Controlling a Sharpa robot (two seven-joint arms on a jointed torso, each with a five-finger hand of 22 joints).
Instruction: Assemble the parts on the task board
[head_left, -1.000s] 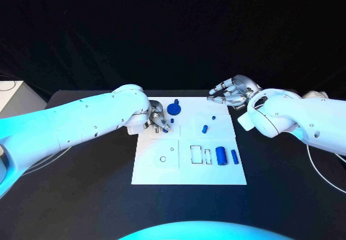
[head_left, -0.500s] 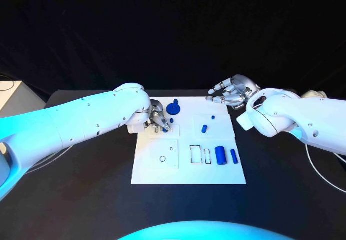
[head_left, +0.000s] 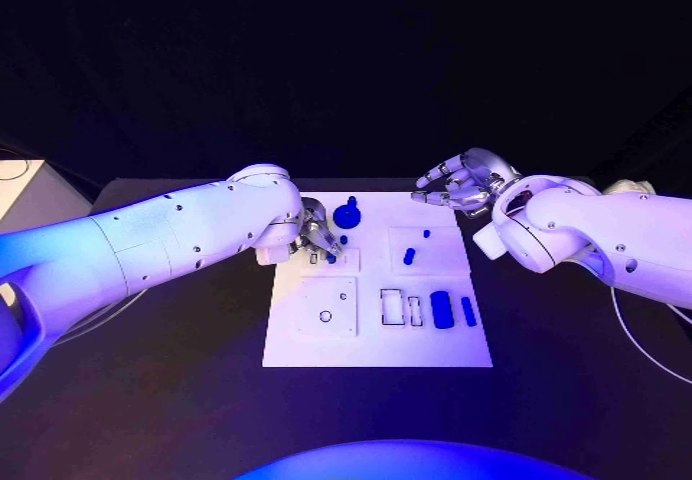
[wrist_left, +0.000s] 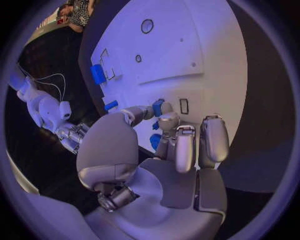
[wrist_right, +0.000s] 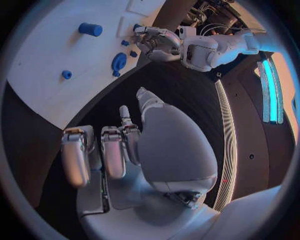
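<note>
The white task board lies in the middle of the black table. My left hand is low over its far left part and pinches a small blue part between thumb and a finger, beside a small rectangular slot. A round blue part and a small peg sit just beyond that hand. My right hand hovers past the board's far right corner, fingers apart and holding nothing. On the board lie a blue cylinder, a thin blue bar and two small pieces.
Rectangular slots and a small ring hole mark the near half of the board. A pale box stands at the table's far left. Dark tabletop surrounds the board on all sides.
</note>
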